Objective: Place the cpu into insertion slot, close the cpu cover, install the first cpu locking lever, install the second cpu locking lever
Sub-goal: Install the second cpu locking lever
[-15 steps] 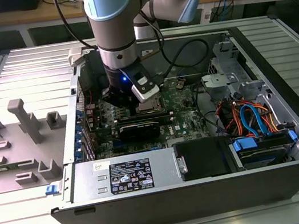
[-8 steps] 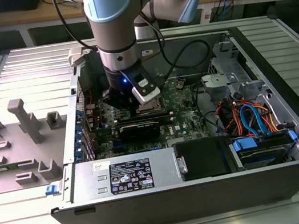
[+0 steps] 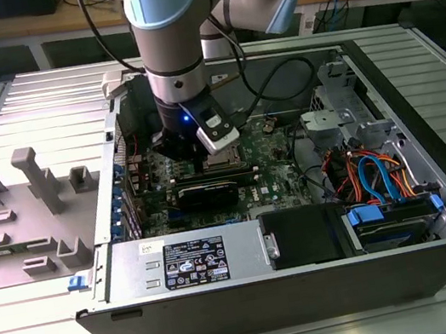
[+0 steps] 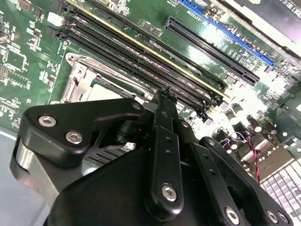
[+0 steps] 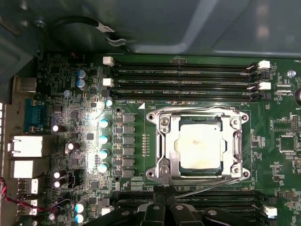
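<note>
In the first wrist view the cpu [image 5: 200, 146] lies flat in the insertion slot [image 5: 151, 117], its dull silver top showing through the cut-out of the cpu cover [image 5: 165, 141], which is folded down over it. One thin wire lever [image 5: 211, 185] runs slanted along the socket side nearest my gripper [image 5: 163, 192]. Another lever [image 5: 197, 108] lies along the opposite side. My gripper [image 4: 164, 96] is shut, its narrow black tip just beside the socket [image 4: 82, 77] and close to the slanted lever's end. In the exterior view the gripper [image 3: 180, 155] hangs low inside the open computer case, over the green motherboard [image 3: 277, 179].
Long black memory slots [image 5: 183, 80] flank the socket on both sides. Capacitors [image 5: 103, 136] stand beside it. A blue card slot [image 4: 225, 33] lies further off. The case holds a power supply [image 3: 187, 260] and a drive cage with cables [image 3: 377, 183]. A grey fixture [image 3: 35, 178] stands outside.
</note>
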You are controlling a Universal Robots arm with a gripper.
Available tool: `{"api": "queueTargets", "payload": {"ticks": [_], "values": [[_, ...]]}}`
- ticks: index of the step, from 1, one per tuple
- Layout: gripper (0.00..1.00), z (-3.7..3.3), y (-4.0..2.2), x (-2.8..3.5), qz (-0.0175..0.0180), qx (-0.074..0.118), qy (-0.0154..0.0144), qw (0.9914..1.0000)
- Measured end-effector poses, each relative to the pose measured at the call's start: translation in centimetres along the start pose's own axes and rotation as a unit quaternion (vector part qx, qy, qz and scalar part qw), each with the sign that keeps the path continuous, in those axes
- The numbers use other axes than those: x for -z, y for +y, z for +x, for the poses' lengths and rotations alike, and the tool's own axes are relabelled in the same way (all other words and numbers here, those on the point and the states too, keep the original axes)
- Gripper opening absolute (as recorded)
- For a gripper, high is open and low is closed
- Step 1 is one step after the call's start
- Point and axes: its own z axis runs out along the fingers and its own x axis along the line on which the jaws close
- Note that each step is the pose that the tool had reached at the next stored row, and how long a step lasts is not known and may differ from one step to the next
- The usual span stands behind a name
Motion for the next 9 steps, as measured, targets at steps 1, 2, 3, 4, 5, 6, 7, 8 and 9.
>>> {"api": "queueTargets", "payload": {"ticks": [1, 2, 3, 4, 5, 6, 7, 8, 9], "values": [[0.11, -0.03, 0.0, 0.14, 0.0, 0.0, 0.0, 1.0], [0.11, -0.07, 0.01, 0.29, 0.0, 0.0, 0.0, 1.0], [0.11, -0.12, 0.01, 0.4, 0.0, 0.0, 0.0, 1.0], [0.11, -0.17, 0.02, 0.49, 0.0, 0.0, 0.0, 1.0], [0.11, -0.29, 0.03, 0.69, 0.0, 0.0, 0.0001, 1.0], [0.11, -0.35, 0.03, 0.81, 0.0, 0.0, 0.0001, 1.0], [0.11, -0.41, 0.03, 0.94, 0.0, 0.0, 0.0001, 1.0], [0.11, -0.48, 0.04, 1.12, 0.0, 0.0, 0.0002, 1.0], [0.11, -0.59, 0.05, 1.38, 0.0, 0.0, 0.0003, 1.0]]}}
